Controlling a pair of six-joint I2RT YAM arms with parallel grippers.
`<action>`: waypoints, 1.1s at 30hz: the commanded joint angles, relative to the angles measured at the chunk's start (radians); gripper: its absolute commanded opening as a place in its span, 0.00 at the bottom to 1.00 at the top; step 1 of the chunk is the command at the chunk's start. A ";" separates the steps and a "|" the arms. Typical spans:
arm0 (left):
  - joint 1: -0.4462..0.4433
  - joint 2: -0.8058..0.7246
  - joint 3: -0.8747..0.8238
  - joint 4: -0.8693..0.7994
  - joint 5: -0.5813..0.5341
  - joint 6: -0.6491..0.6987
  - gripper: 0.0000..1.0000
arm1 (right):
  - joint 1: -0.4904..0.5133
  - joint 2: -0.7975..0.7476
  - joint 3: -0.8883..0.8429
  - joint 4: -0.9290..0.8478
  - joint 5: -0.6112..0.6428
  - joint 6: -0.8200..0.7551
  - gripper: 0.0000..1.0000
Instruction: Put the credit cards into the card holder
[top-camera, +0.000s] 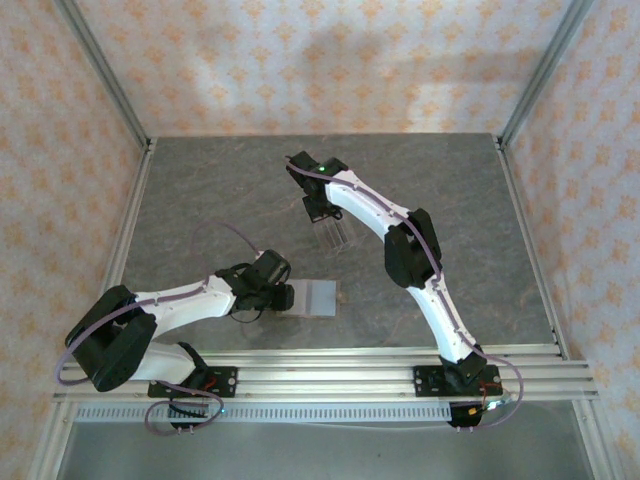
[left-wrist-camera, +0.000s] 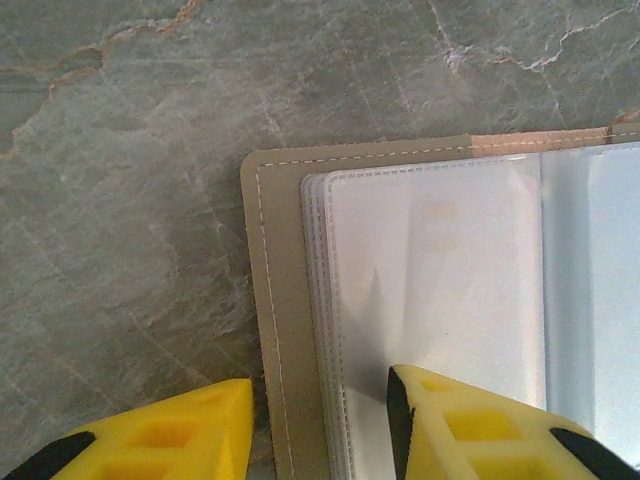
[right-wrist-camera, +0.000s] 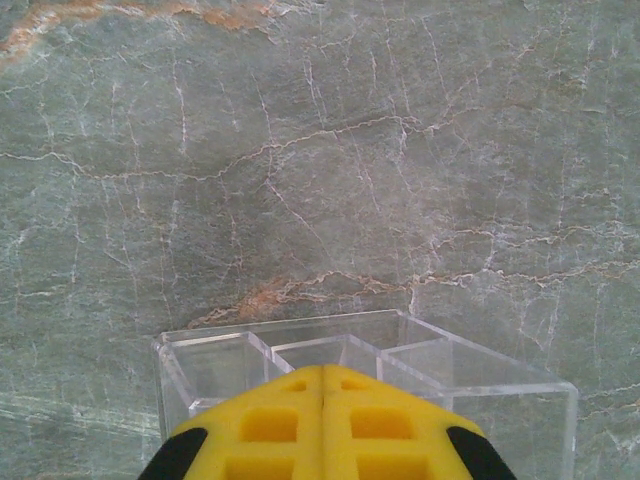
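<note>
The card holder (left-wrist-camera: 283, 300) lies open and flat on the table, with a tan stitched cover and a stack of clear sleeves (left-wrist-camera: 440, 280); from above it is a pale rectangle (top-camera: 320, 297). My left gripper (left-wrist-camera: 318, 385) is open and points down at the holder's left edge. One yellow finger is over the bare table beside the cover, the other is over the sleeves. My right gripper (right-wrist-camera: 322, 370) is shut, its fingers pressed together with nothing visible between them, just above a clear slotted stand (right-wrist-camera: 400, 350). The credit cards are out of view.
The clear stand (top-camera: 335, 236) sits at mid-table under the right wrist (top-camera: 322, 208). The grey marbled table (top-camera: 200, 200) is fenced by metal rails at the sides and front, with patterned walls around it.
</note>
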 joint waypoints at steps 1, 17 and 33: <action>0.010 -0.005 -0.011 0.004 -0.005 -0.001 0.40 | -0.001 -0.060 0.028 -0.060 0.039 -0.020 0.00; 0.010 0.005 -0.012 0.006 -0.009 -0.008 0.40 | -0.001 -0.152 0.026 -0.086 0.023 -0.020 0.00; 0.010 -0.009 -0.006 -0.010 -0.006 -0.008 0.40 | 0.017 -0.362 -0.156 0.015 -0.130 0.044 0.00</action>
